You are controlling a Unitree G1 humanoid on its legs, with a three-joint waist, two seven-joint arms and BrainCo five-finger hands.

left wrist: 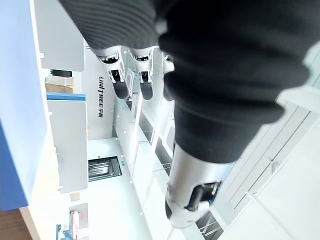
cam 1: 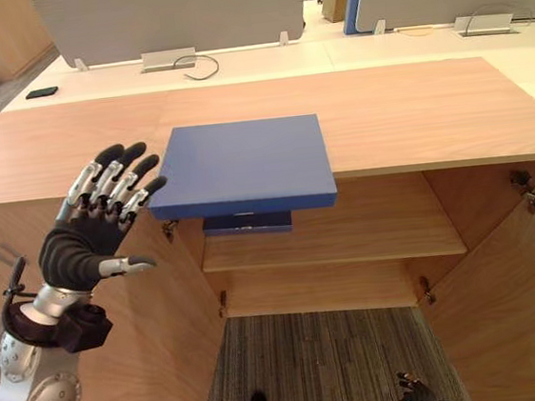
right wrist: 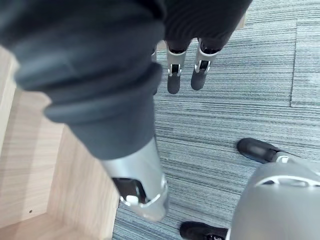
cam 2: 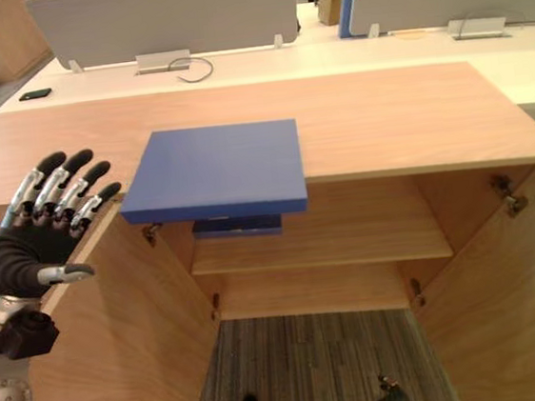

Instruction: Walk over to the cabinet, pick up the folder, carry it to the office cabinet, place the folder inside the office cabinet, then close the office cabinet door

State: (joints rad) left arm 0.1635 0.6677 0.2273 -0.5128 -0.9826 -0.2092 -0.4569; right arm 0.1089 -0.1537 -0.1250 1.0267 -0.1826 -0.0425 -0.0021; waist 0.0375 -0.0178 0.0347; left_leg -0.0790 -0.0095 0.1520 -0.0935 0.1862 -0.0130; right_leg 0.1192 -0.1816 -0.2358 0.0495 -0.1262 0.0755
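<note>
Cabinet top (cam 1: 411, 109), folder (cam 1: 245, 165) overhanging edge, L hand (cam 1: 81, 244) fingers (cam 1: 113, 183) beside

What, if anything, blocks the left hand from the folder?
Likely nothing. The left hand is open beside the folder, which juts over the front edge of the cabinet top; no object sits between them.

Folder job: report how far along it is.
Done: standing at the wooden cabinet, doors open. In hand: the open left hand is raised beside the blue folder, not touching; it lies on top, overhanging the front edge. Right hand hangs low, open. Left: grasp, carry, place inside, close doors.
</note>
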